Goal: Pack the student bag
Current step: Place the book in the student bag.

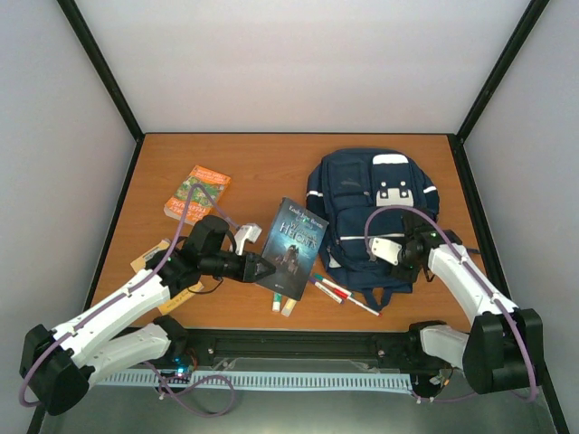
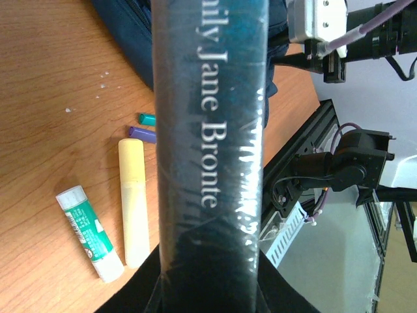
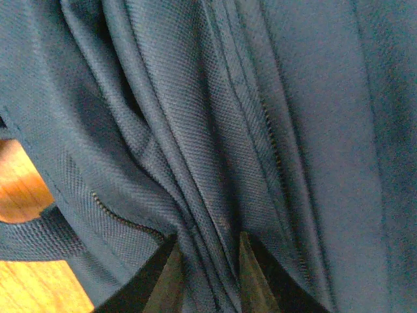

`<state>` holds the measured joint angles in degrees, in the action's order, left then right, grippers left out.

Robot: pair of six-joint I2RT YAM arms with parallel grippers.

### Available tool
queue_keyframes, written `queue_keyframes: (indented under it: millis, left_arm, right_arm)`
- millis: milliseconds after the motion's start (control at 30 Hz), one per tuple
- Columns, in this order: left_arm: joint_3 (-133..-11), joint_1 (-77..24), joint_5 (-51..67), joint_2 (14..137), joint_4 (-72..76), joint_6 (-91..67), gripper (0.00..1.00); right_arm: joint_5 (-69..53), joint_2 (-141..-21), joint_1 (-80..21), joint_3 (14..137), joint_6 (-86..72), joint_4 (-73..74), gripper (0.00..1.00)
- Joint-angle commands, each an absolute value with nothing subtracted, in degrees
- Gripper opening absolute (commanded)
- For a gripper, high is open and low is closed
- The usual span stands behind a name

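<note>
1. Student bag [image 1: 362, 194]: lies flat on the desk [image 1: 262, 163], right under the right end effector [image 3: 207, 270]. That end effector is pinched on a fold of navy fabric beside a zipper line. No open mouth is visible.
2. Dark Brontë book [image 1: 294, 242]: clamped at its spine in the left end effector [image 1: 265, 268]. The bag sits to that end effector's right.
3. Step, as judged: opening the bag for the book. Next, the right one lifts the fabric to make a gap and the left one angles the book in.
4. Markers [image 1: 336, 291] and glue sticks [image 1: 276, 306]: just right of the left end effector, unpacked.

Left gripper [image 1: 264, 268] clamps the book [image 1: 294, 242]; right gripper [image 3: 208, 251] pinches the student bag [image 1: 360, 217] fabric.
</note>
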<state>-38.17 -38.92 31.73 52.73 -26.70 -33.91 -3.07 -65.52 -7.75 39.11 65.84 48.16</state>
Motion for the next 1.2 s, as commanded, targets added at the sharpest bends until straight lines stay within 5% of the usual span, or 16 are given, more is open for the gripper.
queue_keyframes:
  millis: [0,167,867,1167]
  left_arm:
    - [-40.3,-39.4,33.8,50.7,-20.0,-32.0,0.01]
    - [-40.2,-39.4,34.8,51.0,-18.1,-33.0,0.01]
    - [-39.0,-40.4,50.9,61.1,1.1,-42.2,0.01]
    - [-46.9,-48.0,53.9,62.8,-17.3,-31.8,0.01]
  right_arm:
    - [-6.3,-66.3,-8.2,42.7,64.2,49.3,0.18]
    - [-10.6,-66.5,-8.2,50.4,60.5,51.9,0.03]
    - [-20.3,-70.1,-8.3,72.9,37.7,47.7,0.03]
    - [-18.5,-73.0,-8.3,77.9,33.0,45.7,0.03]
